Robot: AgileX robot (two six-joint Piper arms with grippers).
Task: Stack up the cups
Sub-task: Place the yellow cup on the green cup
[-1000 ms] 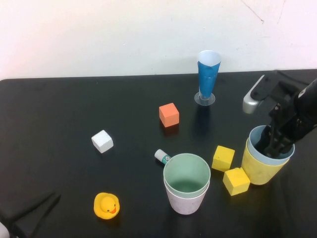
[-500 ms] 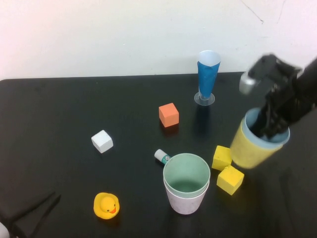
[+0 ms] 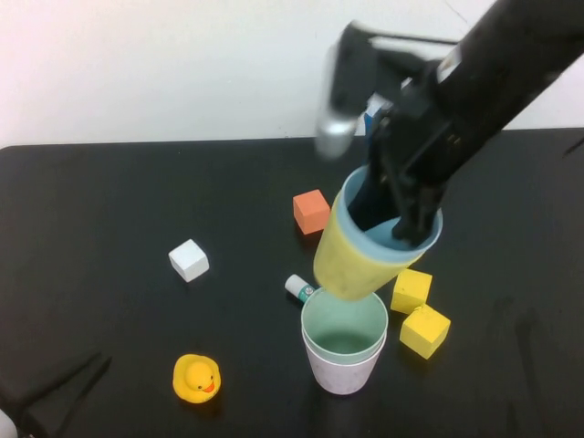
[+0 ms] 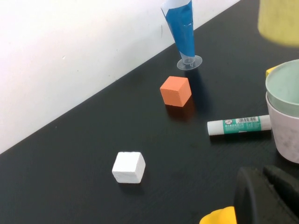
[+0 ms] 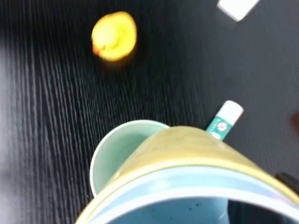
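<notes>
your right gripper (image 3: 401,224) was clamped on the rim of the light blue cup (image 3: 415,239), one finger inside it, and that cup sat nested in the yellow cup (image 3: 347,265). you held the pair tilted in the air, just above and slightly right of the pale green cup (image 3: 344,327), which stood nested in the pale pink cup (image 3: 342,374) on the black table (image 3: 109,201). a glue stick (image 3: 297,287) lay just beside the green cup's rim, and two yellow cubes (image 3: 418,310) sat to its right. your left gripper (image 4: 266,196) hung well above the table at the near left edge; i cannot tell its opening.
</notes>
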